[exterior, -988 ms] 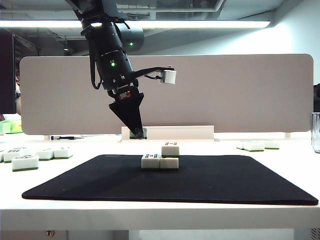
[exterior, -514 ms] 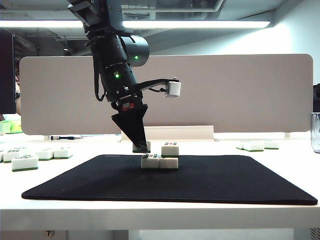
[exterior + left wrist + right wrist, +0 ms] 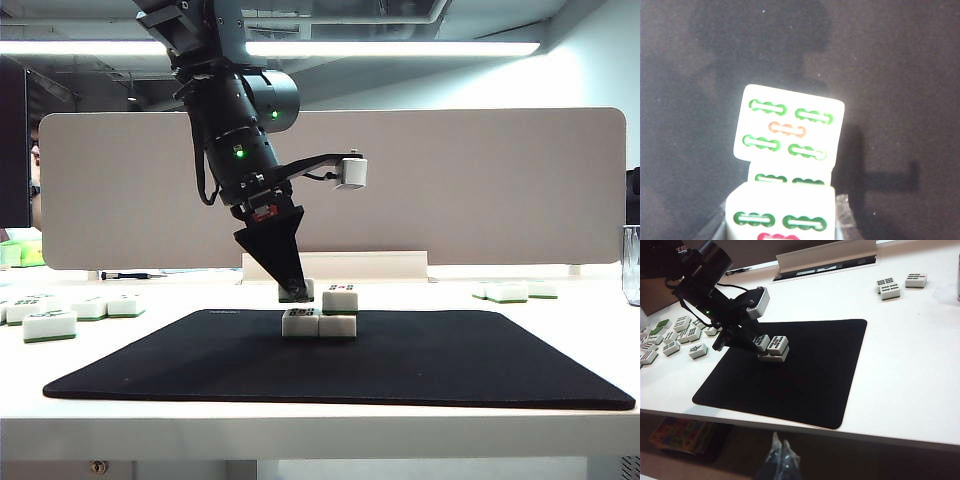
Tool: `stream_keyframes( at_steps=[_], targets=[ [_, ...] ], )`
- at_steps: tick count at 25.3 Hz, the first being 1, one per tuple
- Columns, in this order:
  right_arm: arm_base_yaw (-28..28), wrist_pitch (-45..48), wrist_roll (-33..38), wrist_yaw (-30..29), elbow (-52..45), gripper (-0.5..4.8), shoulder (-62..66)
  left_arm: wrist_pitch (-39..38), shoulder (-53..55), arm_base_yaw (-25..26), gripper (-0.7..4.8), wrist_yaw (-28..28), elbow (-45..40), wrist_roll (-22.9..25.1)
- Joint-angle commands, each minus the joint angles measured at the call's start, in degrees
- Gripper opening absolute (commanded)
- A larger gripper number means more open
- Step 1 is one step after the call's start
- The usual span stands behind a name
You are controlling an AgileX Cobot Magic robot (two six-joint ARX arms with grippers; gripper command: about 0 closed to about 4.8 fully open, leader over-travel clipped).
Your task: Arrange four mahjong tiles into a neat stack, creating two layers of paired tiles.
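Observation:
A partial stack stands on the black mat: two white mahjong tiles side by side, with a third tile on the right one. My left gripper hangs just above the bare left bottom tile, shut on a fourth tile that is level with the upper tile and close beside it. In the left wrist view the upper tile shows green marks and one red. My right gripper is well above the height of the table top, far from the stack, with its fingertips together and nothing between them.
Loose tiles lie on the white table left of the mat and at the back right. A white rack sits behind the mat before a beige partition. A clear glass stands at the far right edge.
My left gripper has carried its tile right and down, to just above the left bottom tile. The stack and right arm are unmoved.

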Motion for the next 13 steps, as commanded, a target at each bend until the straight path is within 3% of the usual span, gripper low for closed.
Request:
stream_keyframes(
  at_steps=[1,13],
  targets=[
    [0.1,0.6,-0.2,-0.1,0.2,-0.01,-0.7,0.2,0.4,-0.1,1.52,0.7,0.2,0.3],
    [0.1,0.3,-0.2,-0.1,0.2,-0.01,-0.7,0.3,1.2,-1.1,1.53,0.7,0.2,0.3]
  ],
)
